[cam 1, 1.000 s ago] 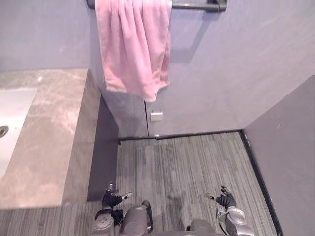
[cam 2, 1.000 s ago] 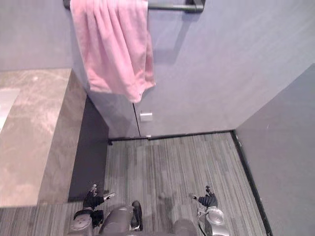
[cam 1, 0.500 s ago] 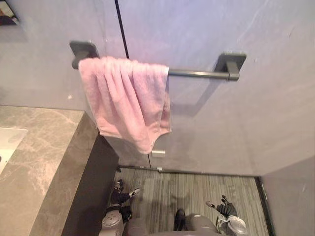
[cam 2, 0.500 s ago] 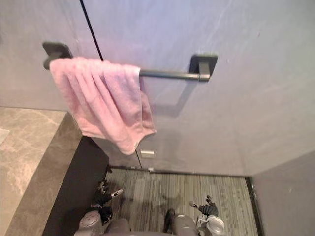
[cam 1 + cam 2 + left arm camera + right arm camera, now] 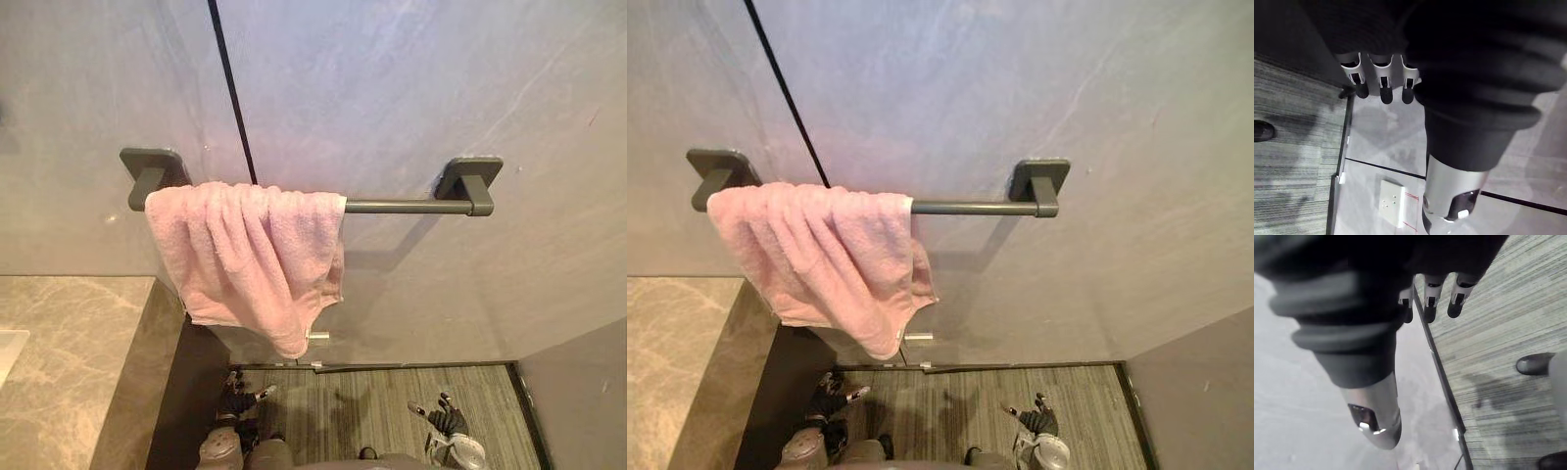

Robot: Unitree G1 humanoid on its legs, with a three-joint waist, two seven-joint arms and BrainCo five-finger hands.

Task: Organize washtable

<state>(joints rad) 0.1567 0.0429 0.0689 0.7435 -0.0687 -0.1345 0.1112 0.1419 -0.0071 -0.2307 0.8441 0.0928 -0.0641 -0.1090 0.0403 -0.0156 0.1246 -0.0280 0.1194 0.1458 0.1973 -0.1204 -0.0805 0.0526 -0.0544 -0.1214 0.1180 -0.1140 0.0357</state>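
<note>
View has tilted up: pink towel [image 5: 250,264] hangs bunched on towel bar [image 5: 402,207], centre frame, likely next target; left hand [image 5: 238,399] and right hand [image 5: 446,419] at bottom, fingers loosely open, empty.

So there's a dark grey towel rail [image 5: 411,207] across the middle of the frame, bolted to a pale grey stone-look wall [image 5: 392,78] with a thin black seam [image 5: 230,93] running down at upper left. Low down in the centre sits a small white wall plate [image 5: 318,336]. Below it is striped grey flooring [image 5: 382,406] edged by a dark skirting strip [image 5: 421,365].
</note>
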